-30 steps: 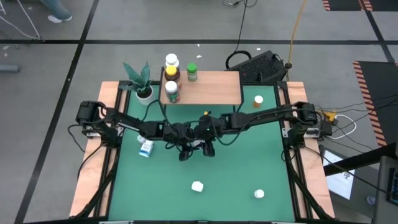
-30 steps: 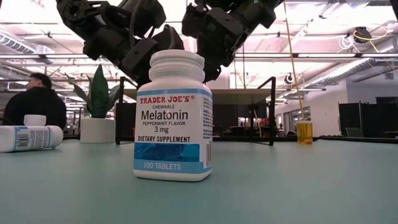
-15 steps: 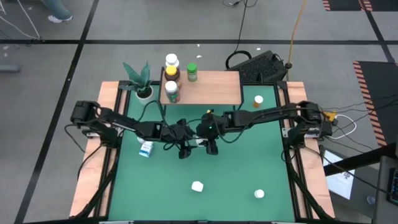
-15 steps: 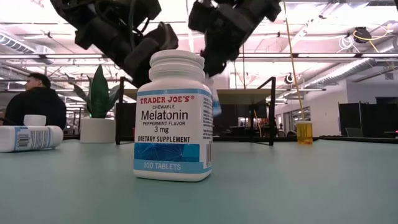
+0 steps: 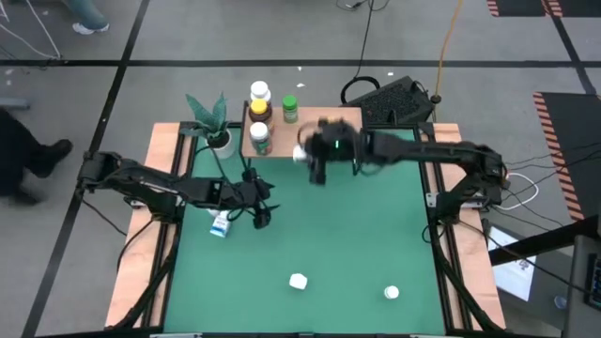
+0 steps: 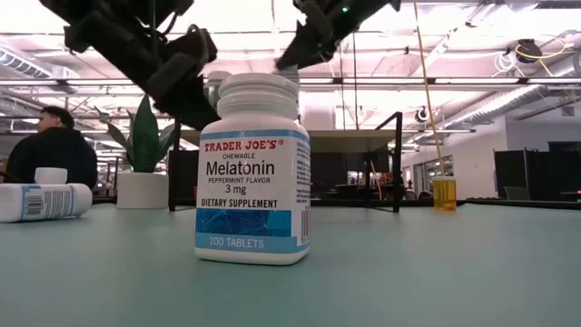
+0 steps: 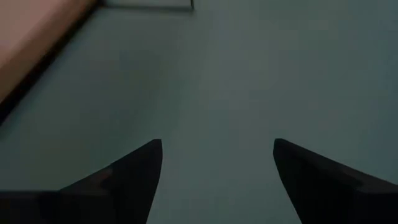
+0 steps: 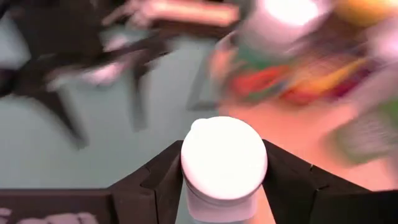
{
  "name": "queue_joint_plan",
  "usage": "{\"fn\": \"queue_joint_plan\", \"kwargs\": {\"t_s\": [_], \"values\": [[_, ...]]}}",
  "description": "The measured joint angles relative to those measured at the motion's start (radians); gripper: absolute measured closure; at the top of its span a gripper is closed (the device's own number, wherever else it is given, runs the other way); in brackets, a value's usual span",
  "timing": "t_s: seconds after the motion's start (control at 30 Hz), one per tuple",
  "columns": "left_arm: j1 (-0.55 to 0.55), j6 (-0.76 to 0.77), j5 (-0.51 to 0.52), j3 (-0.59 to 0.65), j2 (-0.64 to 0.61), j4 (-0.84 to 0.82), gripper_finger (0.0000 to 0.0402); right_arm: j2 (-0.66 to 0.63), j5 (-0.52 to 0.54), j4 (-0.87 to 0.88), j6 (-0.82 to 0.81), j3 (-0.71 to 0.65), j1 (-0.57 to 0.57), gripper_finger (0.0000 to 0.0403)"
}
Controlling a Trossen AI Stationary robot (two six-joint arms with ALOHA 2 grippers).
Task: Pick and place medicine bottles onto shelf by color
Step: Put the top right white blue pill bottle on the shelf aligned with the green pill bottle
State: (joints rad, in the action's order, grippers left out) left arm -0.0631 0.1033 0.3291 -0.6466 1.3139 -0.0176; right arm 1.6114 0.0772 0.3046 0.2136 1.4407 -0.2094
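Observation:
My right gripper is shut on a white-capped medicine bottle just off the near edge of the light-wood shelf. On the shelf's left end stand an amber bottle, a green one and two more. My left gripper hangs open over the green table with nothing between its fingers. A white-and-blue bottle lies on its side beside it. A Melatonin bottle stands upright close to the low camera. My right gripper pinches the bottle's body just below its white cap between its two fingers, one on each side. The fingers slant downward and come from the table's right. The bottle is lifted clear of the table, its cap toward the wrist camera.
A potted plant stands left of the shelf. An orange bottle stands on the table right of it. Two white-capped bottles stand near the front edge. A person sits beyond the table.
Both grippers were close together at the table's middle. My right gripper has risen and gone toward the far edge and the shelf, carrying the white-capped bottle clear of the table. My left gripper has drawn back toward the table's left edge.

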Motion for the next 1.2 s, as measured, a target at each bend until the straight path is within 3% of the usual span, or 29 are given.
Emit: {"fn": "queue_joint_plan", "kwargs": {"t_s": [0.1,0.2,0.27,0.4,0.63,1.07,1.2], "values": [[0.006,0.004,0.003,0.047,-0.052,0.048,0.0094,0.042,-0.019,0.025,0.058,0.094,-0.075,0.0222],[0.007,-0.002,-0.037,0.057,-0.071,0.091,0.0094,0.1,-0.132,0.065,0.054,0.183,-0.135,0.0222],[0.002,-0.012,-0.069,0.067,-0.093,0.054,0.0096,0.15,-0.194,0.038,0.042,0.244,-0.163,0.0222],[-0.006,-0.017,-0.096,0.065,-0.106,0.01,0.0102,0.219,-0.223,0.029,0.054,0.317,-0.202,0.0222],[-0.004,0.008,-0.076,0.063,-0.111,-0.011,0.0105,0.308,-0.317,0.037,0.035,0.34,-0.249,0.0222],[-0.006,0.007,-0.066,0.063,-0.111,-0.007,0.0105,0.34,-0.319,0.04,0.068,0.342,-0.286,0.0222],[-0.006,0.008,-0.066,0.063,-0.111,-0.004,0.0105,0.34,-0.371,0.047,0.068,0.341,-0.298,0.0221]]}}
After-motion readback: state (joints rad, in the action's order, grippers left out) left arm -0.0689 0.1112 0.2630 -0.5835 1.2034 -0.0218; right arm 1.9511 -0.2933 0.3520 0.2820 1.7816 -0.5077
